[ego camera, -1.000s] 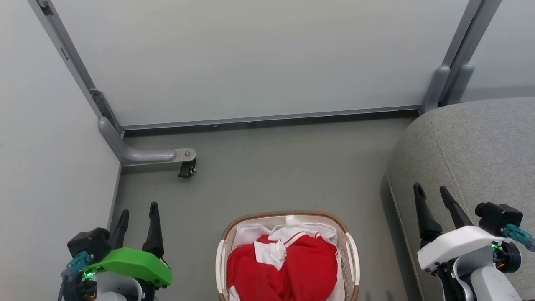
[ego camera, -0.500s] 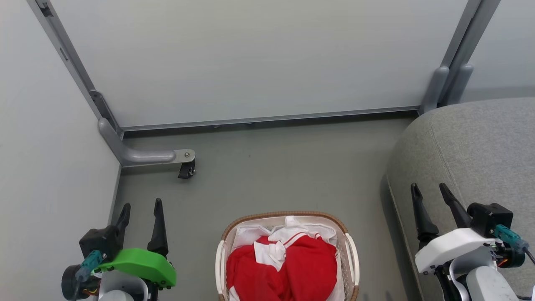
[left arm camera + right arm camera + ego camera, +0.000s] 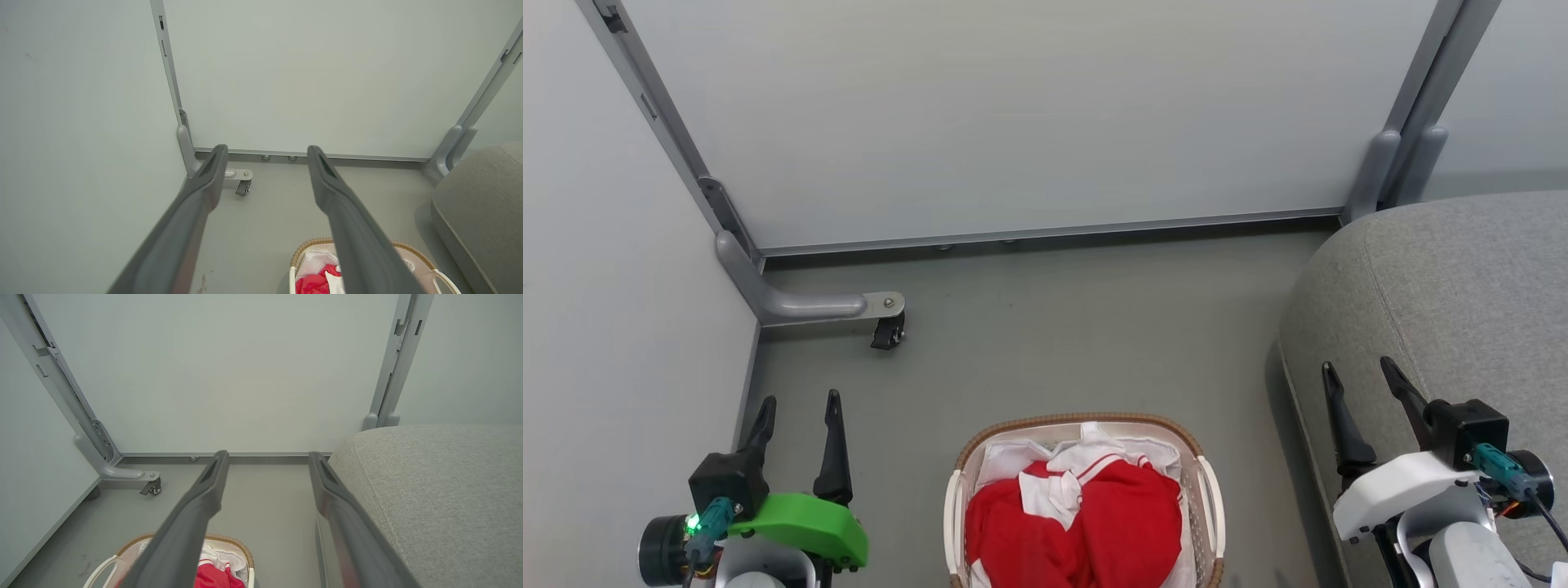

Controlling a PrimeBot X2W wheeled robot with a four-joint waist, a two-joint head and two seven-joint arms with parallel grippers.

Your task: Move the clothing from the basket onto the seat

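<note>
**A:** Where is the clothing right now?

**B:** In the basket [image 3: 1086, 416], which sits on the grey floor [image 3: 1054, 343] straight in front of the robot. The clothing [image 3: 1111, 523] is a bright red heap that fills most of it. A white collar piece with thin red stripes is folded across the top. The white liner [image 3: 1005, 453] shows behind the heap, along the far rim.

**A:** And the seat?

**B:** The seat [image 3: 1462, 286] is on the robot's right, big, grey and upholstered, with a rounded corner. It stands near the basket, with a strip of floor between them.

**A:** What about the 2 grippers?

**B:** The left gripper [image 3: 800, 398] hangs over the floor on the basket's left, close to the pale side panel [image 3: 605, 327]. Its 2 dark fingers are spread wide with nothing between them. The right gripper [image 3: 1358, 364] is on the basket's right, over the seat's near edge, jaws just as wide and gripping nothing. Both point toward the back panel [image 3: 1013, 122].

**A:** Is either one touching the basket?

**B:** No, both are apart from it, 1 on each side.

**A:** Anything else down there?

**B:** A small black caster [image 3: 888, 331] under a grey metal foot [image 3: 800, 304], in the left corner where the 2 panels meet.
</note>
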